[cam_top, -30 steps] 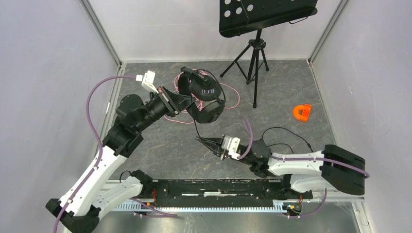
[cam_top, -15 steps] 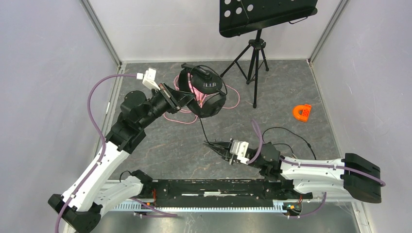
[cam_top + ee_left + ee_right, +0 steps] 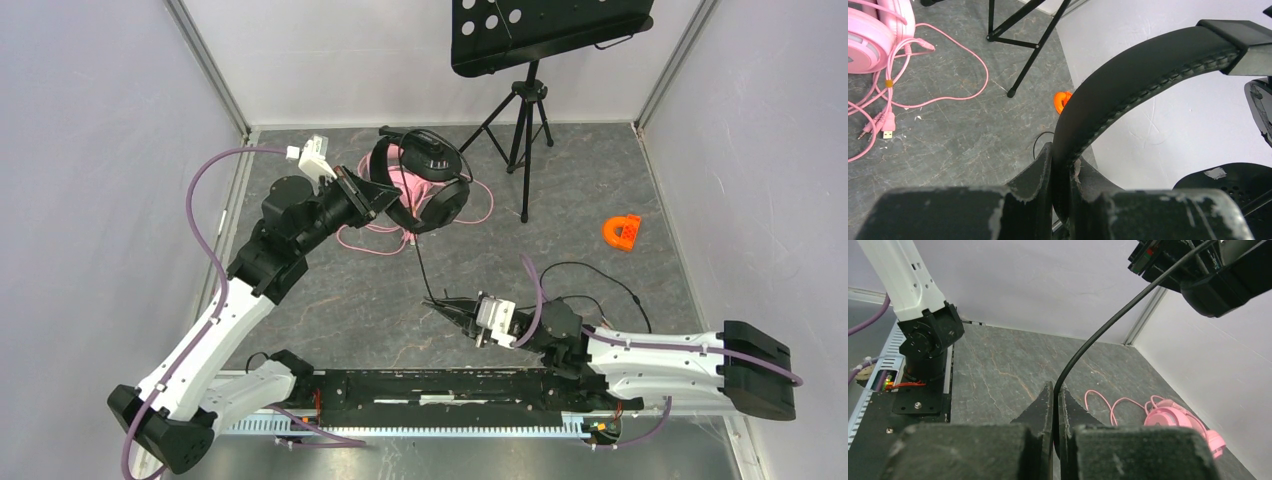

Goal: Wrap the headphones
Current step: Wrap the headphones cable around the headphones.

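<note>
My left gripper [image 3: 385, 200] is shut on the headband of the black headphones [image 3: 432, 190] and holds them in the air above the floor at the back; the headband [image 3: 1128, 85] fills the left wrist view. Their thin black cable [image 3: 420, 265] runs down to my right gripper [image 3: 440, 306], which is shut on it; the cable [image 3: 1108, 330] shows between the jaws in the right wrist view. The pink headphones [image 3: 405, 175] lie on the floor under the black ones, with their pink cable [image 3: 480, 205] looped around them. They also show in both wrist views [image 3: 873, 30] [image 3: 1173, 420].
A black music stand on a tripod [image 3: 525, 110] stands at the back. A small orange plastic piece [image 3: 622, 232] lies at the right. More black cable [image 3: 600, 275] loops on the floor near the right arm. Grey walls close in both sides.
My left gripper has carried the black headphones farther back and a little right. My right gripper, shut on the cable, has moved toward the near edge and right, pulling the cable out longer.
</note>
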